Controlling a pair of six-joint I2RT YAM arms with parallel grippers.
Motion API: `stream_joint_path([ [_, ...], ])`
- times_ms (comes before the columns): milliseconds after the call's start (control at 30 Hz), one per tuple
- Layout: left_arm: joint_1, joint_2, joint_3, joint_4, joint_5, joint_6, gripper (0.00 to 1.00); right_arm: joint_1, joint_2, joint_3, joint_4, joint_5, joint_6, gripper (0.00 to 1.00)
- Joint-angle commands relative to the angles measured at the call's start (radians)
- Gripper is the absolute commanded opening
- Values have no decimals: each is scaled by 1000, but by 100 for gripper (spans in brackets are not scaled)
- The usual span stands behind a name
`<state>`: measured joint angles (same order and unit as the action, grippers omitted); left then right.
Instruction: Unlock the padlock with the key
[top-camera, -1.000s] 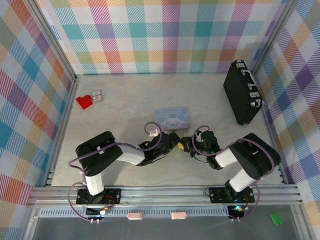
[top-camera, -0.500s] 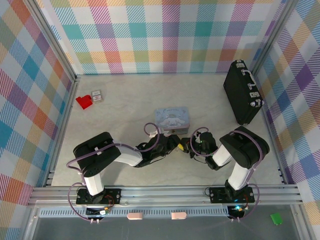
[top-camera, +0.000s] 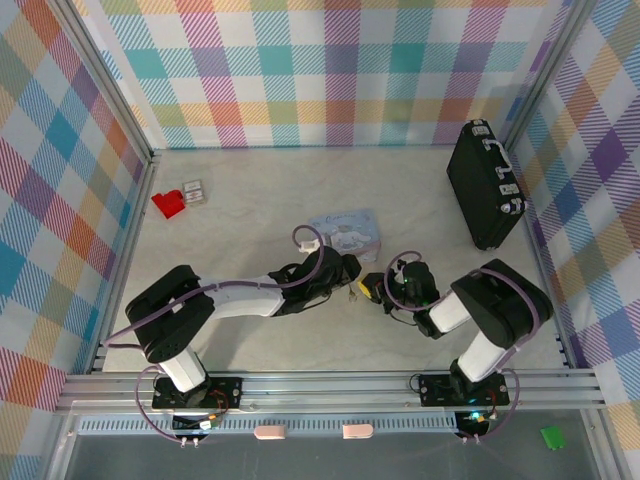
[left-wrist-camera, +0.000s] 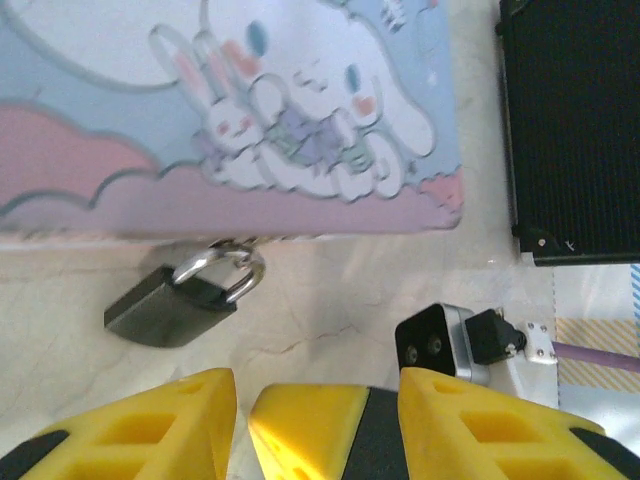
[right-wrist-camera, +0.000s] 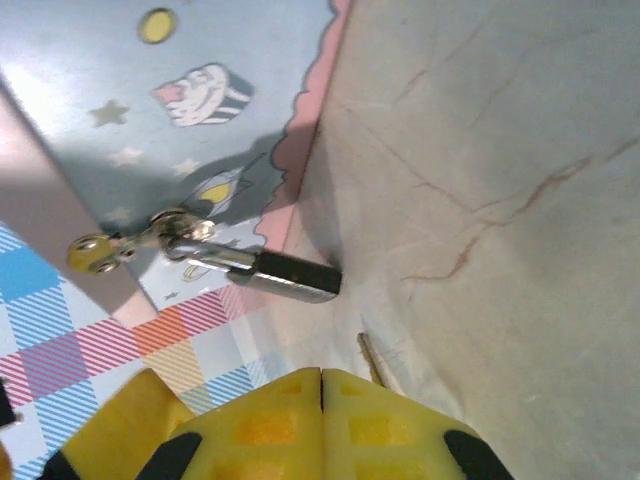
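Padlock (left-wrist-camera: 165, 305) is hanging by its silver shackle from the latch of the pastel cartoon tin (left-wrist-camera: 300, 110), its dark body resting on the surface (left-wrist-camera: 340, 300). I am clenching my right end effector (right-wrist-camera: 322, 378) on the key (right-wrist-camera: 368, 352), whose thin brass tip is poking out near the padlock. I am holding my left end effector (left-wrist-camera: 318, 382) released, fingers spread, facing the tin's front. Farther right, a black briefcase (top-camera: 485, 185) is lying on the pale marbled surface, and a red piece (top-camera: 168, 203) is sitting far left. Pastel plaid walls (top-camera: 320, 70) are enclosing everything.
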<state>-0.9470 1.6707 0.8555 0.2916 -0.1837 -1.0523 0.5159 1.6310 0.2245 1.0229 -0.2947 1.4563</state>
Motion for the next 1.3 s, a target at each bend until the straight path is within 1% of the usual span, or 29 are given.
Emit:
stream_joint_path([
  [0,8,-16,14,-125,-37,82,46,-8,-102,42,-212,4,-136,6],
  [67,10,-27,5,-126,-30,102,46,-4,-182,88,-411,-2,-223,12],
  [200,11,-101,-54,-108,-40,145,47,-1,-327,187,-827,33,-419,27],
  [300,13,-188,-109,-107,-61,206,48,8,-369,231,-1008,40,-490,31],
  [400,25,-291,-177,-115,-103,255,50,46,-375,266,-1117,69,-514,31],
  [600,94,-498,-319,-122,-124,328,55,122,-337,321,-1195,157,-528,33],
  [800,137,-653,-412,-118,-123,360,59,177,-232,383,-1196,179,-528,32],
  [1000,145,-720,-456,-117,-138,366,61,212,-137,447,-1196,195,-525,31],
  [1267,152,-752,-481,-111,-143,365,62,234,-48,503,-1222,240,-521,28],
])
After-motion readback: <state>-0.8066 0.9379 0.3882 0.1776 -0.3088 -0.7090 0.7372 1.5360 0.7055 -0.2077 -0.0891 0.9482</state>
